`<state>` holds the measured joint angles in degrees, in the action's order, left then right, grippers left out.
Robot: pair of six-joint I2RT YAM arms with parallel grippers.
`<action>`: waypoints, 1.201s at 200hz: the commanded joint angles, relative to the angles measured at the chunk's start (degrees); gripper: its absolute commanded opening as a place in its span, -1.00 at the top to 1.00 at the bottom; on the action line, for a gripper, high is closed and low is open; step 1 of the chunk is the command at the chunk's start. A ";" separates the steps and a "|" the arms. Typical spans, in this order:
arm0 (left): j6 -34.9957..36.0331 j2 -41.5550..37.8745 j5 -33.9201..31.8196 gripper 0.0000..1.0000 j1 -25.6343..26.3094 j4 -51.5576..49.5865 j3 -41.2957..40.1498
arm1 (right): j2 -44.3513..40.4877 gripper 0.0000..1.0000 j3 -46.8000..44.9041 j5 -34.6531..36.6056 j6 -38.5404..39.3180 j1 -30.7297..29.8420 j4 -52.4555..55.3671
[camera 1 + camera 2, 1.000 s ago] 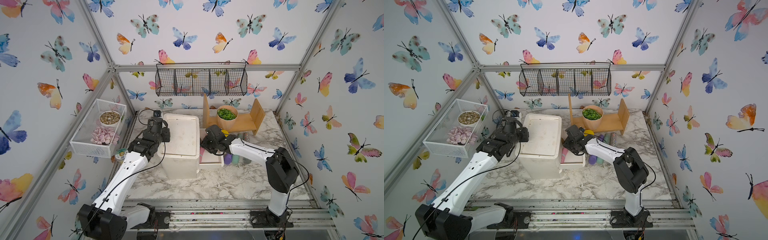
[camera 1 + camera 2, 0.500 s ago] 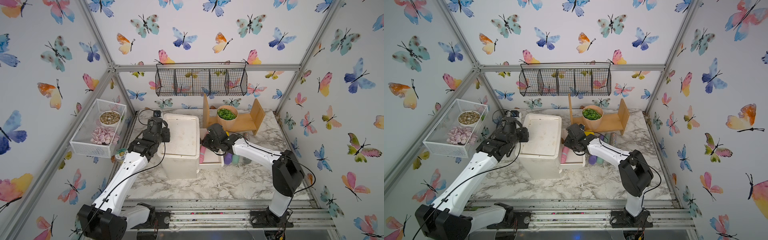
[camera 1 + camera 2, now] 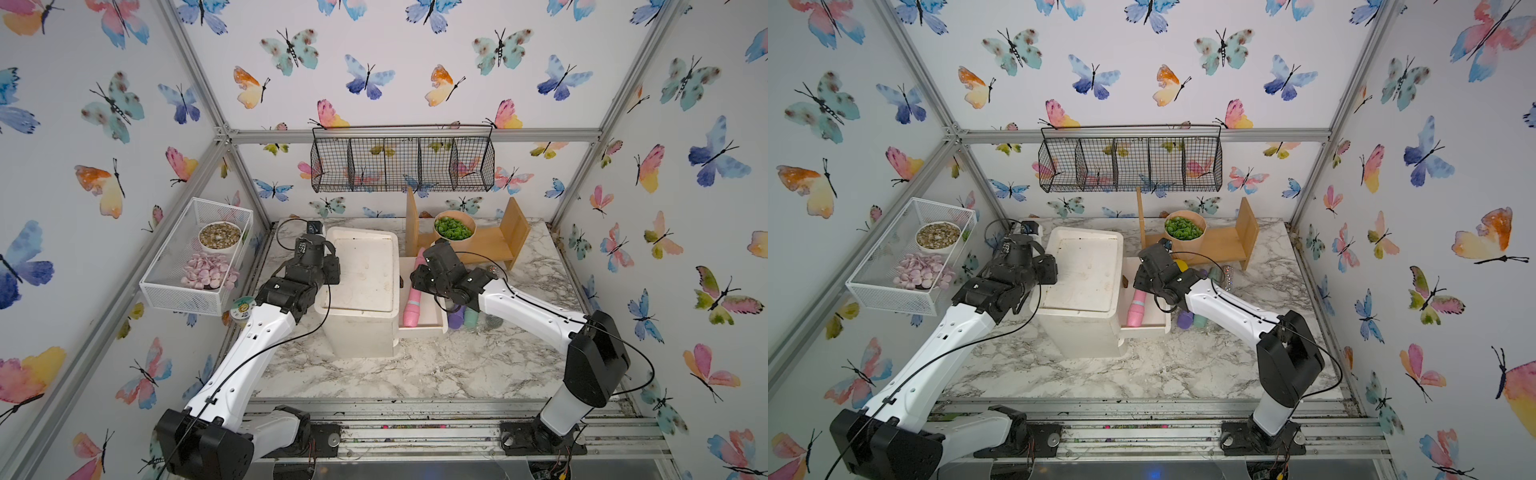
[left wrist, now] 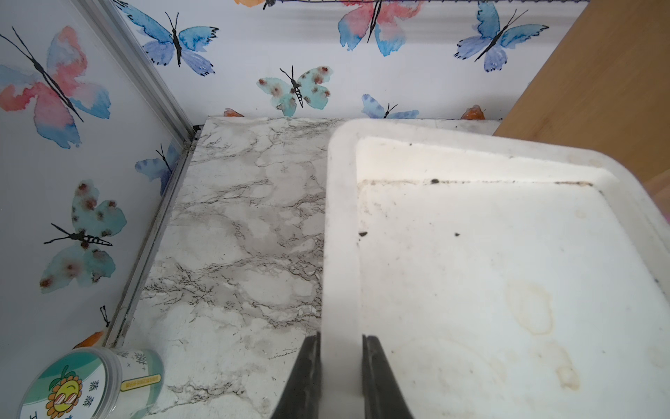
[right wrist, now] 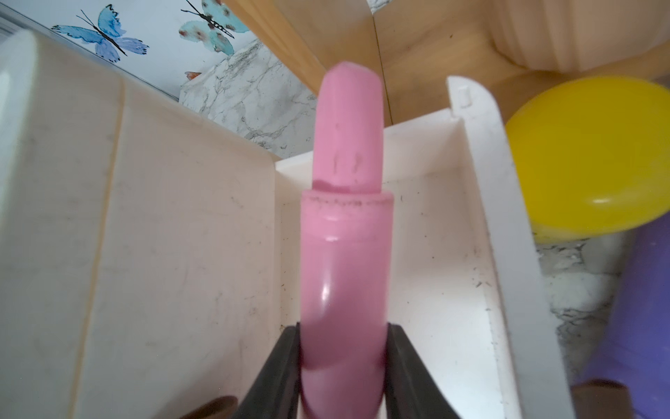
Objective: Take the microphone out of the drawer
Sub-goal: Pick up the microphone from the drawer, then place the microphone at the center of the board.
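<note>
A pink microphone [image 3: 414, 293] lies lengthwise in the open white drawer [image 3: 424, 330], which is pulled out of the right side of the white cabinet [image 3: 361, 270]. My right gripper [image 5: 342, 330] is shut on its shaft [image 5: 344, 254]. Its far end sticks up over the drawer's back wall. In both top views the right gripper [image 3: 1152, 274] is over the back half of the drawer [image 3: 1146, 326]. My left gripper [image 4: 340, 339] is shut on the raised rim of the cabinet's top [image 4: 340, 217], at the cabinet's left edge [image 3: 332, 266].
Purple [image 3: 456, 320] and teal [image 3: 471, 318] handles lie on the marble just right of the drawer. A yellow ball [image 5: 587, 156] and a wooden shelf [image 3: 490, 245] with a bowl of greens [image 3: 454, 226] stand behind. A small jar [image 4: 87, 384] sits at the left.
The right arm's elbow has swung to the right and its gripper has shifted slightly toward the back with the microphone; more of the pink shaft now shows in the drawer. The left arm has not moved.
</note>
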<state>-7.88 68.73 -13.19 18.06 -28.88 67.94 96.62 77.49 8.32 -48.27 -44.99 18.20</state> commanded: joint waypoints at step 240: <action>0.76 2.11 -0.59 1.00 -0.14 -0.72 -1.77 | -12.48 0.54 4.99 17.79 31.40 4.26 6.72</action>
<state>-7.90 68.79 -13.19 18.06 -29.04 68.05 86.52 84.68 22.35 -18.15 -43.20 23.51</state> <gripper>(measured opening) 0.182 0.377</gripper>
